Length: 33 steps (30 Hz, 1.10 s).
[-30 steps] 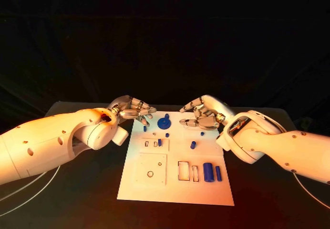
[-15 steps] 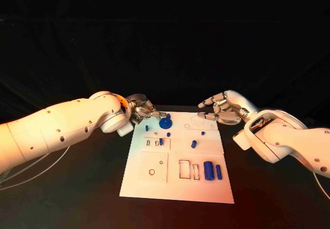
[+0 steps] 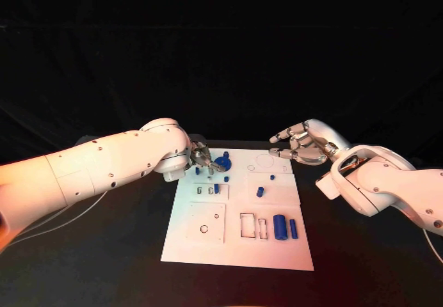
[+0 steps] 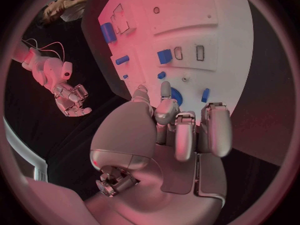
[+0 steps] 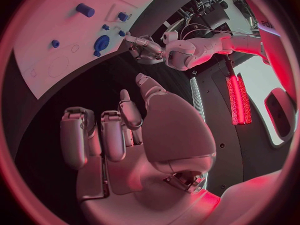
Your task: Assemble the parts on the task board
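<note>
Black tabletop point(image 3: 111, 256) carries the white task board point(image 3: 231, 246), laid lengthwise away from the robot, with darkness behind the far edge. Blue parts lie scattered on the board: a round disc point(image 3: 221, 164) near the far left corner, a small peg point(image 3: 259, 191) toward the middle, and two cylinders lying on their sides beside rectangular cut-outs in the near right section.

Over the board's far left corner sits the left hand point(image 3: 205, 161), its fingers just beside the disc; in the left wrist view the fingers point(image 4: 187, 130) are curled in part way above the disc point(image 4: 177, 96) with nothing seen between them, though contact with the disc cannot be told.

Off the board's far right corner, over the dark table, hangs the right hand point(image 3: 302, 144). Its fingers are loosely bent and apart, and the right wrist view shows the palm point(image 5: 125, 135) holding nothing, well clear of the parts.
</note>
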Each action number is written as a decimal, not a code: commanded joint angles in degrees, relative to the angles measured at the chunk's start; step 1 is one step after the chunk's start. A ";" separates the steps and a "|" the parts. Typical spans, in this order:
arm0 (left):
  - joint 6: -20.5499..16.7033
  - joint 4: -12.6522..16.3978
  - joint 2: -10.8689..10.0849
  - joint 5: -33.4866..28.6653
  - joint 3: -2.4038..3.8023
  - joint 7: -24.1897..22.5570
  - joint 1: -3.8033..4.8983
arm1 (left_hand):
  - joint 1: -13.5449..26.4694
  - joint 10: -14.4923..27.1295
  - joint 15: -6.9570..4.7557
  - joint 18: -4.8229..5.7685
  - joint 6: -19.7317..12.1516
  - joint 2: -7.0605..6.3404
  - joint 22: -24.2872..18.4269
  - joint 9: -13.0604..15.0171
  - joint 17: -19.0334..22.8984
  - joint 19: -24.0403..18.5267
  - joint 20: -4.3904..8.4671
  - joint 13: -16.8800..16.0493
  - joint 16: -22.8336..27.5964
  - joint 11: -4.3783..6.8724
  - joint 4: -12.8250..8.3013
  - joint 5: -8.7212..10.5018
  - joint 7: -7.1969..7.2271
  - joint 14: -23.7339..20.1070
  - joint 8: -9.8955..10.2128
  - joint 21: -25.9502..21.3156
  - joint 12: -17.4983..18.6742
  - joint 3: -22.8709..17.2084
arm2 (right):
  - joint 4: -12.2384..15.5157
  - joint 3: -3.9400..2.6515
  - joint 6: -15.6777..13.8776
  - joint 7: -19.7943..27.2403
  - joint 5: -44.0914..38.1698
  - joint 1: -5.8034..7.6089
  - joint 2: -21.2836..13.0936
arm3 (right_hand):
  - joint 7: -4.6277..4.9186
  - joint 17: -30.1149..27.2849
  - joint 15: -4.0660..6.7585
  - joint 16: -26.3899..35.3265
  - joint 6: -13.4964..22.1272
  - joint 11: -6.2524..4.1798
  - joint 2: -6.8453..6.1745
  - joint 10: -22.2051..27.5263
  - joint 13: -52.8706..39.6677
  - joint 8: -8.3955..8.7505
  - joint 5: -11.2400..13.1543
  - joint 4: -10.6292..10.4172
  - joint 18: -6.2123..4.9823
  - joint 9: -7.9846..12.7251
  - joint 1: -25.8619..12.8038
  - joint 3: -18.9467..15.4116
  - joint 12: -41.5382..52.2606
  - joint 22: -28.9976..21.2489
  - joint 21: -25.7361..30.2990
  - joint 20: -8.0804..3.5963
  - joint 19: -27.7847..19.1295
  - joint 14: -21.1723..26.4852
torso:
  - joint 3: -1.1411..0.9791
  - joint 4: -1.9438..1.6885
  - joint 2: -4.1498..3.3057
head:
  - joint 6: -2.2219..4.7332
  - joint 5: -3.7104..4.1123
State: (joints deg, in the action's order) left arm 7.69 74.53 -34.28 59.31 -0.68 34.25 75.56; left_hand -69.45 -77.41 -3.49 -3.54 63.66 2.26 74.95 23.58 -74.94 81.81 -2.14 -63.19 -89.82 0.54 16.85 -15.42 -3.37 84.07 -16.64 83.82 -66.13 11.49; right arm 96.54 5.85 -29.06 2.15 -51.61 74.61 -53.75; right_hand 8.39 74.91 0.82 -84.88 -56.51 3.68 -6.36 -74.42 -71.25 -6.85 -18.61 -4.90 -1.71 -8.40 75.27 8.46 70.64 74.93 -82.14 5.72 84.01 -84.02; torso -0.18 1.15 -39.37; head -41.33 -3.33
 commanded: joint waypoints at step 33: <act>10.63 -4.09 4.40 1.91 -0.73 4.80 -0.73 | 0.51 -0.24 -0.42 0.79 -1.17 0.53 1.95 2.25 -15.06 0.64 -0.01 -0.62 -0.18 0.15 -0.16 0.21 0.01 5.93 -0.99 0.60 -0.58 0.54 | -0.86 0.09 1.72 -1.53 -0.46 -0.04 0.16 | -0.06 5.74 -0.18 0.31 -0.34 -0.20 -0.03 0.00 0.17 -0.42 -0.68 0.06 -0.65 -0.15 0.38 -0.28 0.02 8.93 0.43 -0.07 -0.07 -3.62 | -0.02 0.03 -0.14 | -1.19 0.12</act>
State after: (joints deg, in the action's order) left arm 16.27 70.41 -30.05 61.57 -1.42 38.85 74.84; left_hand -69.18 -77.59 -3.48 -3.56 62.85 2.54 74.93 25.75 -74.92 82.21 -2.14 -63.79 -89.82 0.73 16.77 -15.42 -3.37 84.07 -17.44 84.09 -66.57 11.71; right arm 95.73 5.93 -28.22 0.74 -51.66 74.58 -53.70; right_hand 8.39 74.90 0.82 -84.88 -56.50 3.68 -6.36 -74.42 -71.13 -7.06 -19.08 -4.90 -1.71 -8.48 75.26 8.47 70.64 74.91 -81.87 5.72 84.01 -84.02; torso -0.20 1.17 -39.53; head -42.51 -3.21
